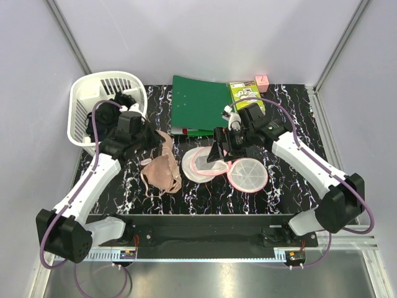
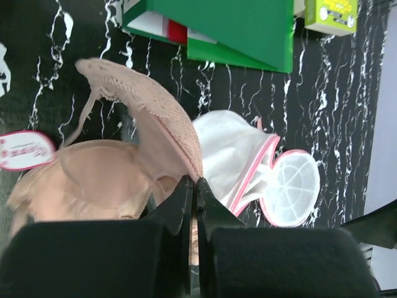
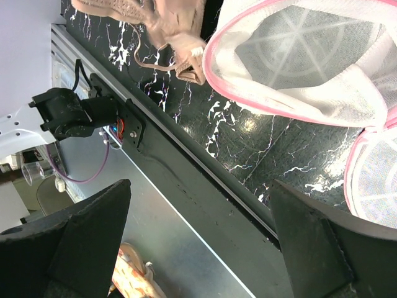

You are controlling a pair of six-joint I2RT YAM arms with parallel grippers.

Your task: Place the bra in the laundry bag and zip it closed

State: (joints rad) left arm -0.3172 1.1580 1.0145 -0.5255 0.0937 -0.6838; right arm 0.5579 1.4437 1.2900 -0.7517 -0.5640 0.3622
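The peach bra point(image 1: 161, 172) lies on the black marbled table left of centre, one cup lifted. My left gripper point(image 1: 158, 140) is shut on that cup's edge; in the left wrist view the jaws point(image 2: 195, 183) pinch the lace-trimmed cup of the bra point(image 2: 124, 161). The white mesh laundry bag point(image 1: 197, 166) with pink trim lies open just right of the bra, its round lid point(image 1: 248, 175) flapped out to the right. My right gripper point(image 1: 220, 152) hovers open and empty above the bag. In the right wrist view point(image 3: 201, 205) the bag's mouth point(image 3: 310, 56) is above the fingers.
A white slotted basket point(image 1: 84, 105) with black clothing point(image 1: 111, 110) stands at the back left. A green folder point(image 1: 198, 102), a green box point(image 1: 246, 94) and a small pink object point(image 1: 262, 82) lie at the back. The table's front rail point(image 3: 205, 167) is near.
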